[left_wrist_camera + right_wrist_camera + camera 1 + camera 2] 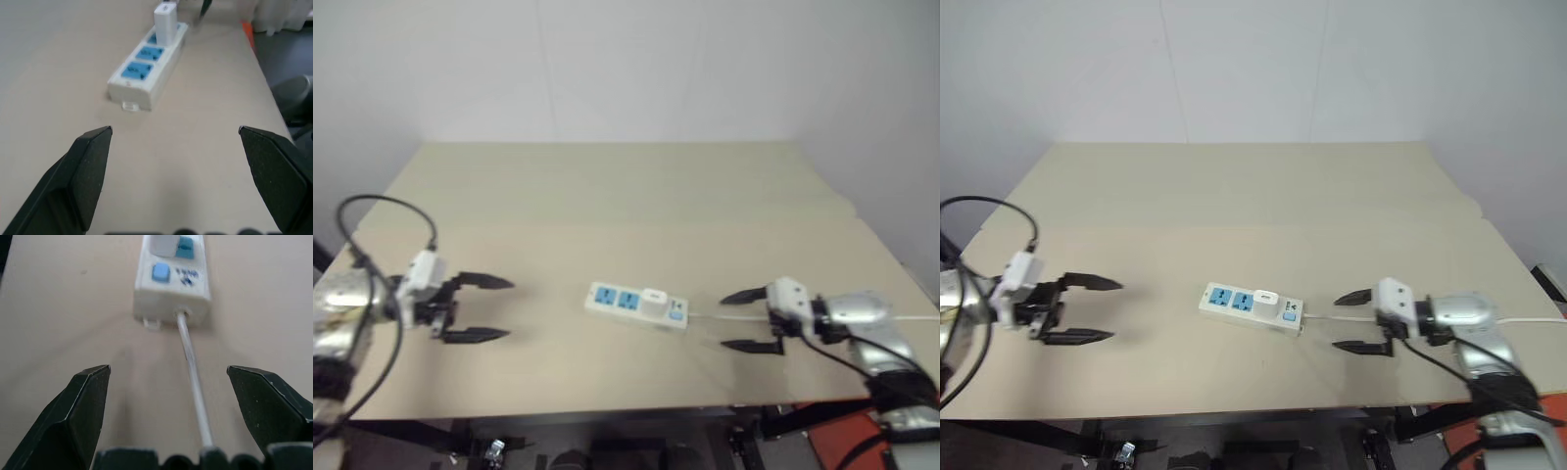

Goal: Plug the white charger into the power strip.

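The power strip (625, 302) lies flat near the table's front middle, showing two free blue socket faces. The white charger (653, 300) stands upright in the socket nearest the switch end; it also rises from the strip (146, 68) as the charger (165, 22) in the left wrist view. My left gripper (480, 308) is open to the left of the strip, well apart from it, with nothing between its fingers. My right gripper (746, 320) is open to the right, straddling the thin white cord (193, 372) without touching it.
The beige table (626, 196) stretches back to a plain white wall. The cord (911, 318) runs off past the table's right edge. Something orange-red (847, 446) sits below the front right corner.
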